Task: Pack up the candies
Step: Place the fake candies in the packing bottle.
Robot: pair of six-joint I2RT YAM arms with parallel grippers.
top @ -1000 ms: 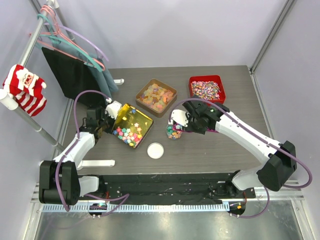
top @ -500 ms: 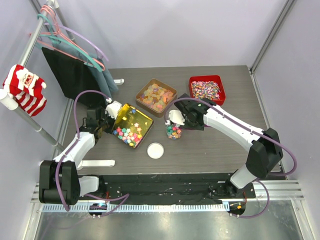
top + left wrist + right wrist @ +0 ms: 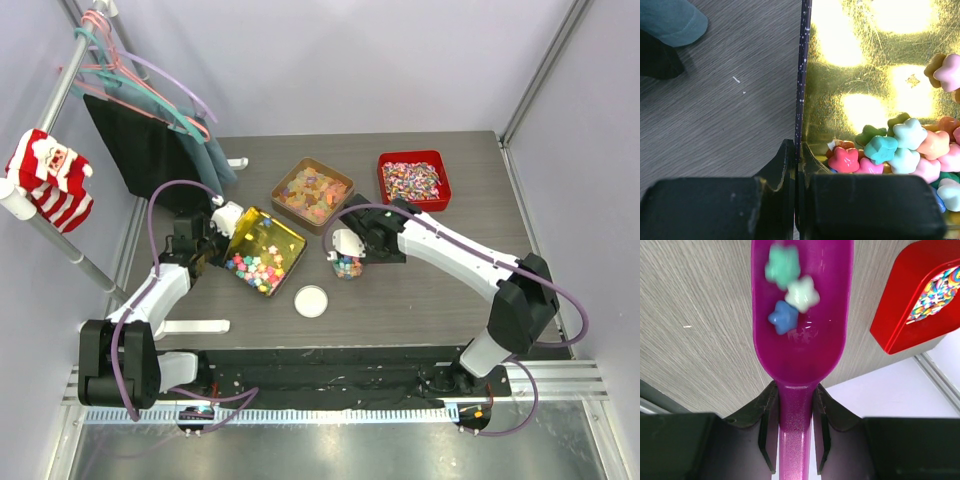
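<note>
To the right of the clear glass jar (image 3: 347, 266), the right gripper (image 3: 352, 243) is hovering. Left of it, the left gripper (image 3: 798, 167) is clamping the wall of a gold-lined tray (image 3: 802, 75) beside pastel star-shaped candies (image 3: 880, 149). Right jaws are pinching the handle of a magenta plastic scoop (image 3: 799, 340), three candies lying straight ahead.

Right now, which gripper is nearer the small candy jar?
Right. The right gripper hovers just to the right of the jar, holding the purple scoop; the left gripper is off to its left, clamped on the gold tray.
</note>
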